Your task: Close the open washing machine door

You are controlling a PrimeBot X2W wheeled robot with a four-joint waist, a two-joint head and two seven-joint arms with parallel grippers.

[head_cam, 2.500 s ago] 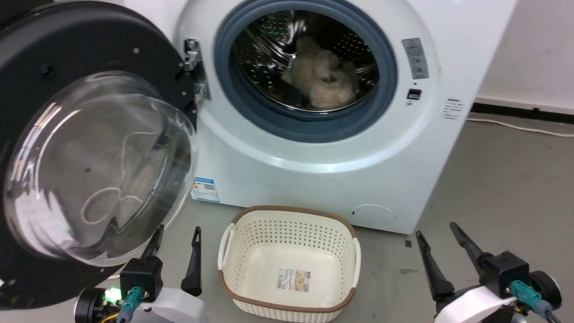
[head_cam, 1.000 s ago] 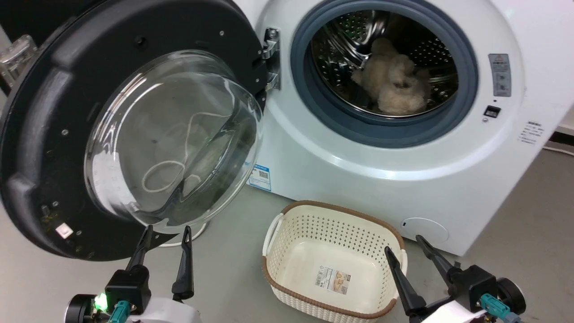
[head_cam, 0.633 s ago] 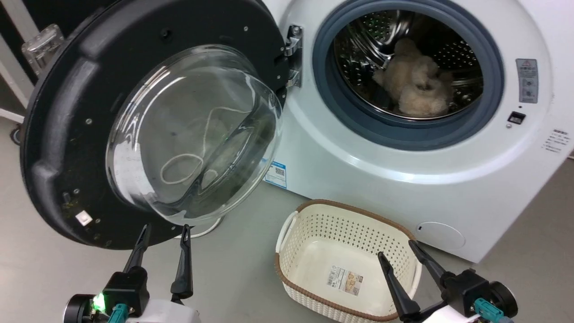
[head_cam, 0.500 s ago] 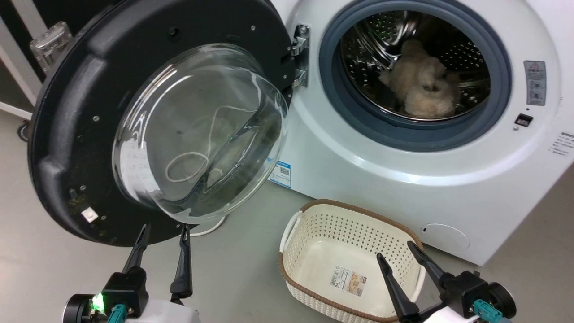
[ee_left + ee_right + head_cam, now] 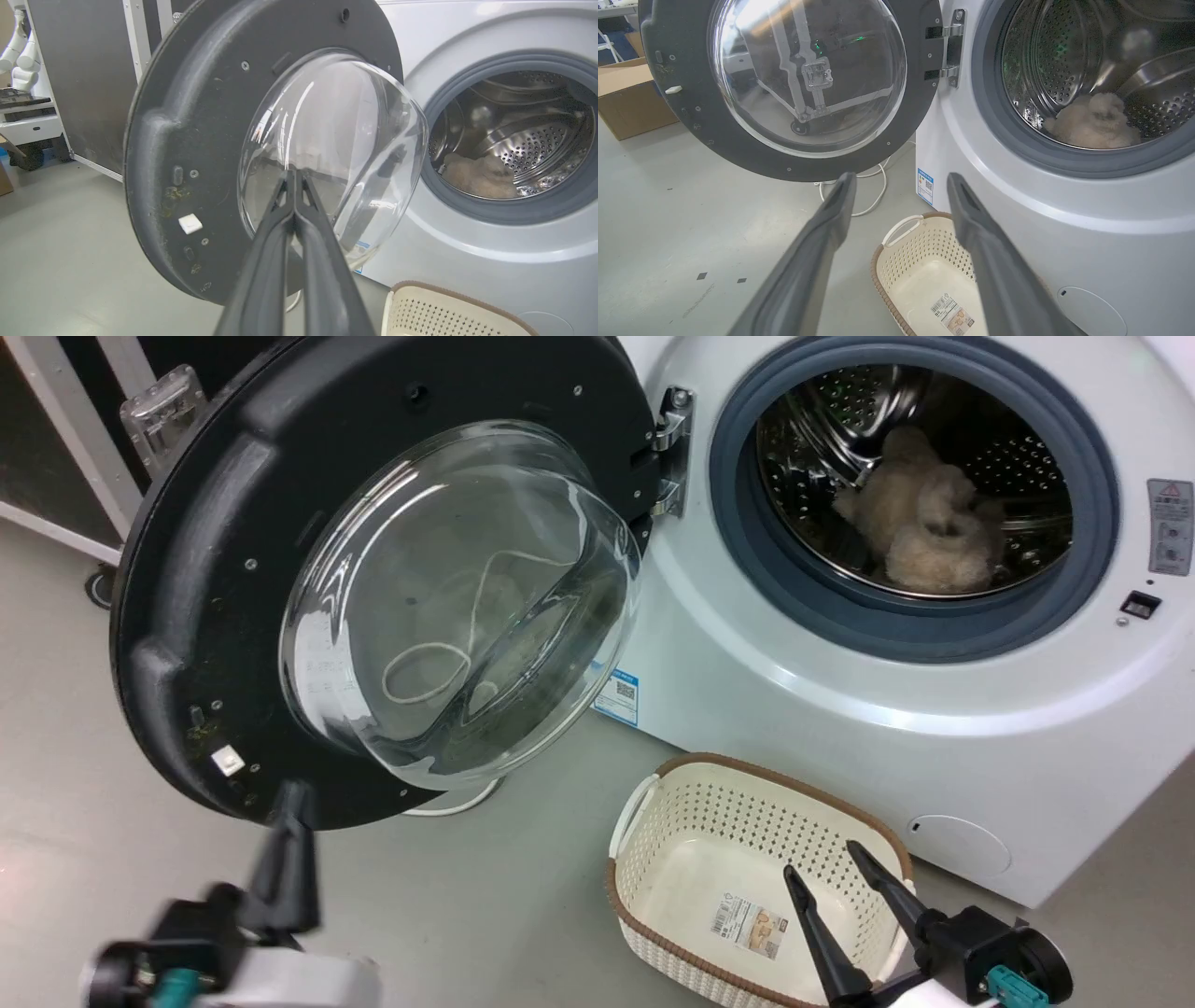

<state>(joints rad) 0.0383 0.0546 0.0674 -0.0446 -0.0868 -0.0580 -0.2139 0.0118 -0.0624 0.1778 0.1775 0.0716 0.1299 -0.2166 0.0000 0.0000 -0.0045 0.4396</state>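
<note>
The washing machine door (image 5: pixel 425 593), large, round and black-rimmed with a bulging clear glass bowl, stands wide open on its hinge, left of the round opening of the big white front-loading washing machine (image 5: pixel 794 709). A fluffy beige bundle (image 5: pixel 920 537) lies in the steel drum. The left gripper (image 5: pixel 294 177), fingers pressed together, points at the glass near the door's lower rim. The right gripper (image 5: pixel 822 861), fingers apart, hangs over the cream perforated basket (image 5: pixel 709 821) on the near floor.

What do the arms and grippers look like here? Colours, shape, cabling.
Right gripper: two long, tapering matte-black jaws on a black block, teal connector plug at the wrist, round black joint, white forearm shell. Left gripper: same dark tapering jaws; motion-blurred in the head view, but black base, teal plug and white shell are legible.
</note>
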